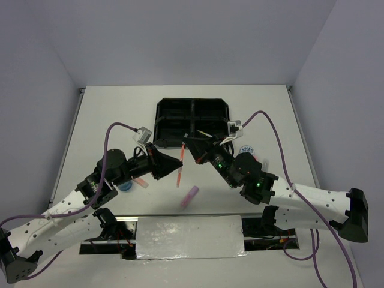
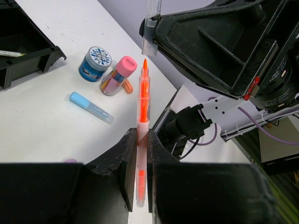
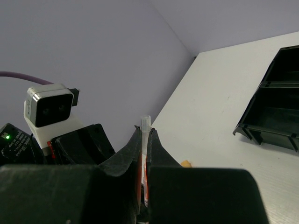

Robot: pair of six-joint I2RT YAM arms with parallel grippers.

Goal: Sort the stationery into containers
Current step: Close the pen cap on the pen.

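Just before the black tray (image 1: 160, 114) we see one orange pen (image 1: 180, 168) held by the left arm. The left gripper (image 2: 139, 154) has its jaws clamped on its middle, and the right gripper (image 3: 144, 140) pinches its separate clear cap, just off the bare orange tip.

counter (image 1: 108, 114): white, matte, rectangular, thin pale rim (image 1: 66, 147) down left and right edges | walls (image 1: 192, 36): plain lavender-grey, rising behind counter and along both its sides, meeting at its far corners | near edge of counter: pale rectangular panel (image 1: 189, 237) over a dark gap | light: soft, even, only faint shadows on counter
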